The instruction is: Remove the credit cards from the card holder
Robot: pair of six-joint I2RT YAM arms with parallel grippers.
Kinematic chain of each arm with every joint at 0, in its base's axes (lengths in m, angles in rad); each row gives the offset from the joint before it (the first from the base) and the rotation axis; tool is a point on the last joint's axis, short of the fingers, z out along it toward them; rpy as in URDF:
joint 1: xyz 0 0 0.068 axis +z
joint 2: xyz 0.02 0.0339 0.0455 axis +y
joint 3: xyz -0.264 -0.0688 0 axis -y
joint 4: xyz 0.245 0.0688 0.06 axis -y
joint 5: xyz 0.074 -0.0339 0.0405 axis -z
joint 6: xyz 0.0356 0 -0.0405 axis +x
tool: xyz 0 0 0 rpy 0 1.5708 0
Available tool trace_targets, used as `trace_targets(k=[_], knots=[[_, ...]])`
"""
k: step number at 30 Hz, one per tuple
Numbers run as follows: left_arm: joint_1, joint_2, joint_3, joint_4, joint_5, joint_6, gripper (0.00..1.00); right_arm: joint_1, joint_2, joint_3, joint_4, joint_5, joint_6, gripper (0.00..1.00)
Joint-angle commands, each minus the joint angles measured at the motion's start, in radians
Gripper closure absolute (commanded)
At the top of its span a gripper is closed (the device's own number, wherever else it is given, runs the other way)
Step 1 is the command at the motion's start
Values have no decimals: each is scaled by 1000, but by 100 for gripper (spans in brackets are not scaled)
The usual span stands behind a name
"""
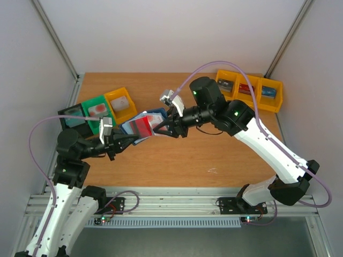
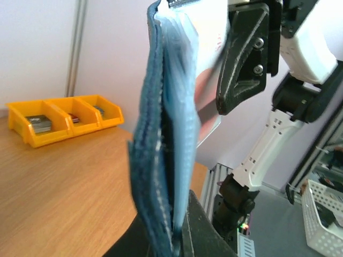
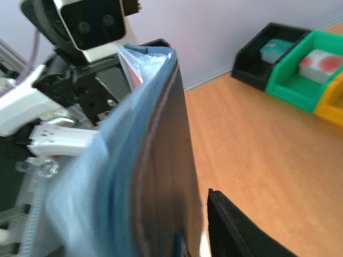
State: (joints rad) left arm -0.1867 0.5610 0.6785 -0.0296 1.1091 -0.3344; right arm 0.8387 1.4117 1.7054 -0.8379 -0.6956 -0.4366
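The navy card holder [image 1: 134,127] hangs above the table between both arms, with a red credit card [image 1: 144,126] lying against its open face. My left gripper [image 1: 130,140] is shut on the holder's near-left edge. In the left wrist view the holder [image 2: 158,160] stands edge-on, pinched at the bottom between my fingers [image 2: 203,230], and a pale and red card [image 2: 206,80] sticks out beside it. My right gripper [image 1: 159,128] is at the holder's right edge. In the right wrist view its black finger [image 3: 233,227] stands off the blurred holder [image 3: 161,176] with a visible gap; the other finger is hidden.
A yellow bin [image 1: 120,104], a green bin [image 1: 96,110] and a black bin [image 1: 71,115] sit at the back left, just behind the holder. A row of three yellow bins [image 1: 249,88] stands at the back right. Grey walls close in both sides.
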Motion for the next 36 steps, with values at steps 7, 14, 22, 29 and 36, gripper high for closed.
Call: trace_targets(k=[7,14,22,29,36], knots=[[1,-1,32,-264,-532,108,100,-135,-66,-17,-77,395,153,54],[1,-3,23,-223,-444,123,100,16,-40,6,-8,226,35,68],[1,-19,19,3,-102,28,100,13,32,-40,256,-16,172,72],[1,-28,16,81,11,9,100,-24,33,-59,265,-9,218,76],[0,-21,23,90,24,23,100,-14,63,-62,278,-62,228,78]])
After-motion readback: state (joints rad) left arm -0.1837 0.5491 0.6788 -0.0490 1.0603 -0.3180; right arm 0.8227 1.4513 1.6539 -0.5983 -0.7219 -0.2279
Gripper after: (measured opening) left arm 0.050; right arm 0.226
